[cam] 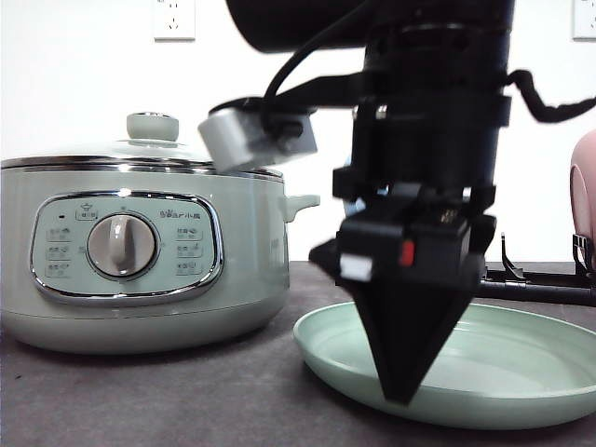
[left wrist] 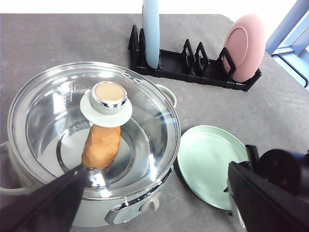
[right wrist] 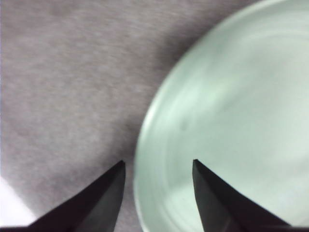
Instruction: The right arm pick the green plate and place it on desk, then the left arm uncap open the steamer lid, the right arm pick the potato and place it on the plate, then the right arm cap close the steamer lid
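Mint-green and matte, the green plate (cam: 503, 372) lies flat on the desk (cam: 186, 391), a shallow round dish with a raised rim, at the steamer's four o'clock in the left wrist view. The right gripper (right wrist: 157, 166) hangs low with its jaws apart, straddling the plate's rim. The steamer (cam: 140, 261) has a glossy pale-green body, a chrome-ringed panel and a dial; its small print is unreadable. The glass steamer lid (left wrist: 91, 135) sits shut, and the smooth orange-brown potato (left wrist: 101, 145) lies beneath. The left gripper (left wrist: 154, 203) waits above with jaws wide.
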